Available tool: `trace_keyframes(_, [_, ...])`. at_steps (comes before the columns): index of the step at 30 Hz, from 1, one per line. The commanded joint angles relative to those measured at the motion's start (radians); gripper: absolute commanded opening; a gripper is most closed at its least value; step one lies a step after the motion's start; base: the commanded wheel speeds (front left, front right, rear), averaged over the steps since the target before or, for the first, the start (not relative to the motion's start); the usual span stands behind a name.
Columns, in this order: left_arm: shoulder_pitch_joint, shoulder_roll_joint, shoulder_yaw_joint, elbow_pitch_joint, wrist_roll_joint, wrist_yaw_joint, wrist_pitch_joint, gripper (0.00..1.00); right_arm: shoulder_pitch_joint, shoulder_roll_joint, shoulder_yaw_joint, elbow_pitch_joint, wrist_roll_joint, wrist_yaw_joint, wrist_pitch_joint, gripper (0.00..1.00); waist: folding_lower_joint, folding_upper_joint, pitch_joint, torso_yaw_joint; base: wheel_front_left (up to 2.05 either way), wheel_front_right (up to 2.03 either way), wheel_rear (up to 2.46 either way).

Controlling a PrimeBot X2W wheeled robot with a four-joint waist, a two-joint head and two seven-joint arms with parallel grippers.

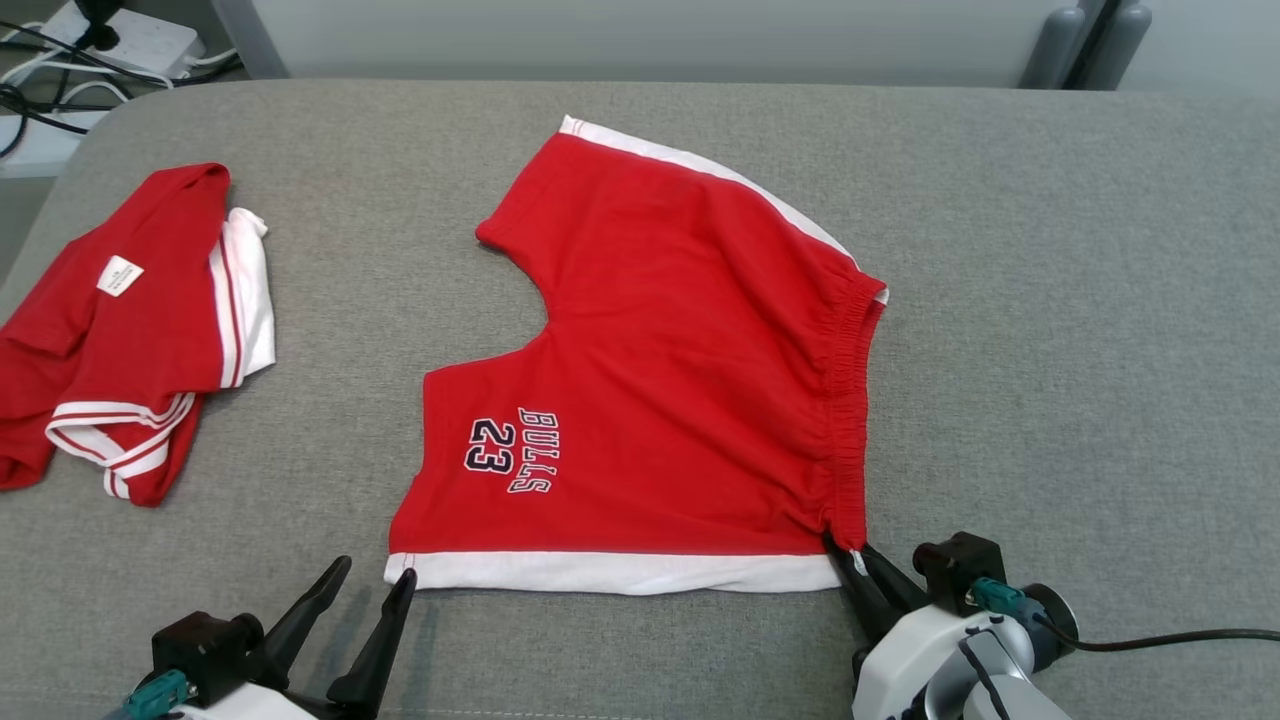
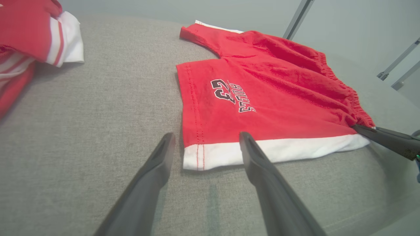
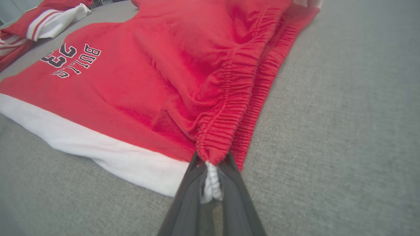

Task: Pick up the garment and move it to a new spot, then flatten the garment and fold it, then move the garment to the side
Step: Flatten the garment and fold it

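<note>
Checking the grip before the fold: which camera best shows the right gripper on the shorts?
Right wrist view: close up, the right gripper is shut on the waistband corner of the shorts, white cloth in its jaws. The head view shows the right gripper small, from above. The left wrist view shows its tips side-on.

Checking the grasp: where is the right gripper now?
Head view, lower right: the right gripper grips the red shorts at their near waistband corner.
</note>
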Motion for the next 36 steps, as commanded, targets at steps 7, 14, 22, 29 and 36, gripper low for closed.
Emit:
trace_keyframes(7, [-0.119,0.071,-0.045,0.077,-0.074,0.004,-0.006,1.00,-0.032,0.005,0.061,-0.019,0.027,0.000,-0.009,0.00,0.0000,-0.0001,0.039,-0.044,0.00,0.00,0.00])
trace_keyframes(14, [-0.135,0.092,-0.093,0.114,-0.139,0.004,-0.006,1.00,-0.045,0.005,0.078,-0.035,0.028,0.000,-0.010,0.00,0.0000,-0.0001,0.063,-0.070,0.00,0.00,0.00])
trace_keyframes(22, [-0.141,0.103,-0.097,0.080,-0.154,0.004,-0.006,0.00,-0.045,0.005,0.066,-0.043,0.012,0.000,-0.010,0.00,0.0000,-0.0001,0.071,-0.071,0.00,0.00,0.00])
trace_keyframes(29, [-0.120,0.142,-0.164,0.046,-0.168,0.004,-0.006,0.00,-0.046,0.005,0.097,-0.039,0.005,0.000,0.004,0.00,0.0000,-0.0001,0.046,-0.065,0.00,0.00,0.00])
trace_keyframes(36, [-0.081,0.193,-0.228,0.057,-0.205,0.004,-0.006,0.00,-0.025,-0.007,0.139,-0.038,0.017,0.000,0.088,0.00,0.0000,-0.0001,-0.008,-0.050,0.00,0.00,0.00])
